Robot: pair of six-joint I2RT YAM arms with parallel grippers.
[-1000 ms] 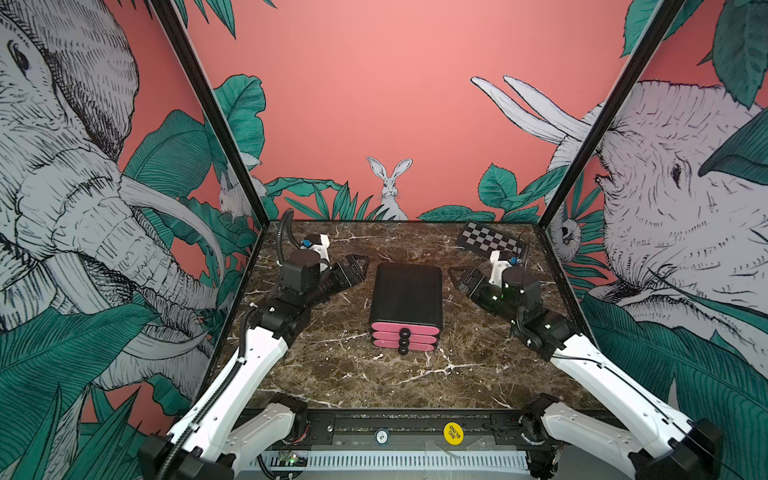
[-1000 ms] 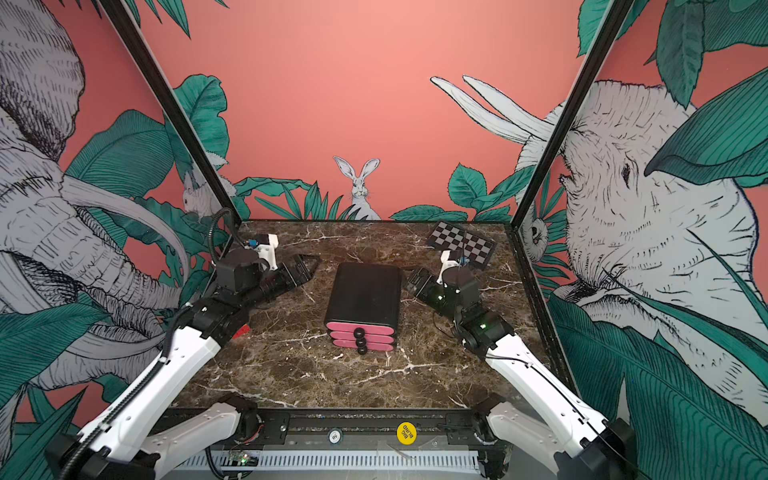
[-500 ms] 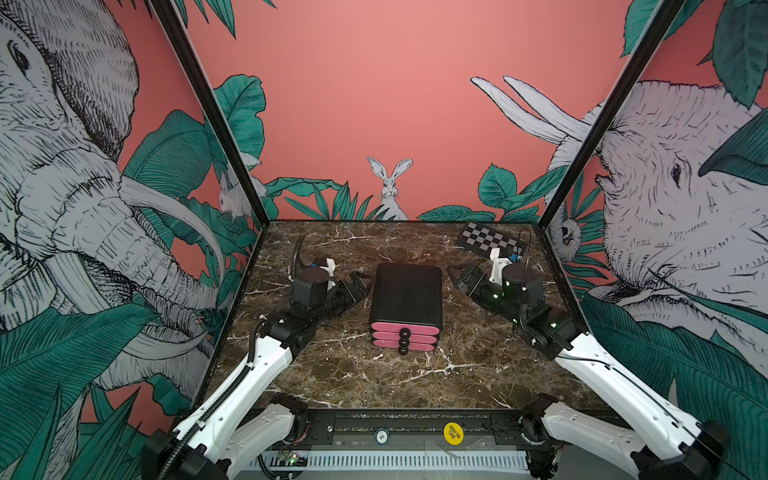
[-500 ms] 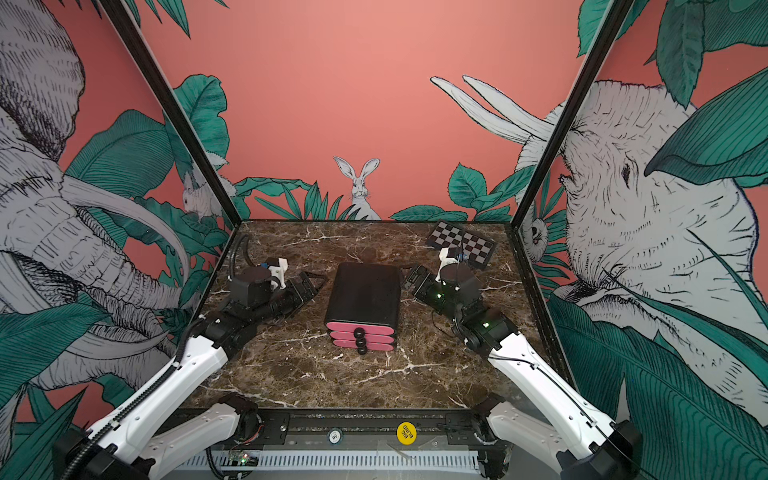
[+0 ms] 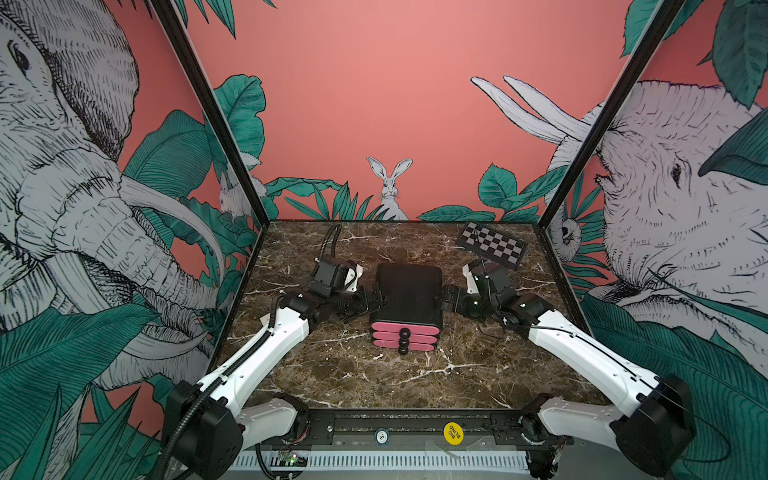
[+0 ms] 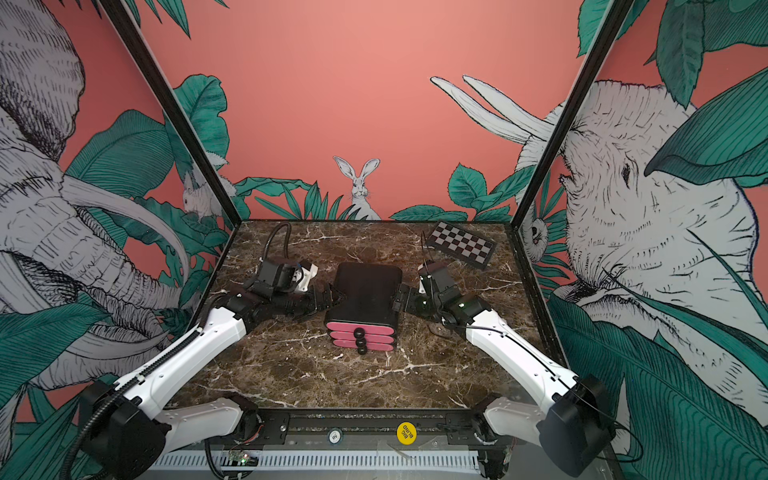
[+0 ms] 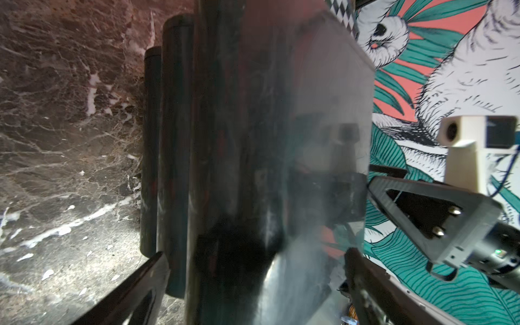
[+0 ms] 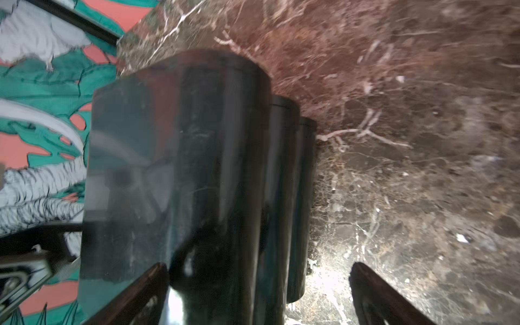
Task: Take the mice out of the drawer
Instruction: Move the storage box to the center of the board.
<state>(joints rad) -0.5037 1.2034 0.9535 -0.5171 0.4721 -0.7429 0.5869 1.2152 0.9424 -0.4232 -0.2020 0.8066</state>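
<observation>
squarely flanking the black three-drawer chest [image 5: 409, 291] on the marble surface [image 5: 374, 382], left and right jaws stand spread, gripping nothing, the mice unseen, presumably behind its shut pink drawers [image 5: 384, 328]; best, it seems, to brace one side while drawing a knob [image 5: 404, 332] straight forward.

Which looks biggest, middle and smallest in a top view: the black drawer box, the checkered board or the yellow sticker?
1. black drawer box
2. checkered board, though it lies farther back, which may shrink it
3. yellow sticker
</observation>
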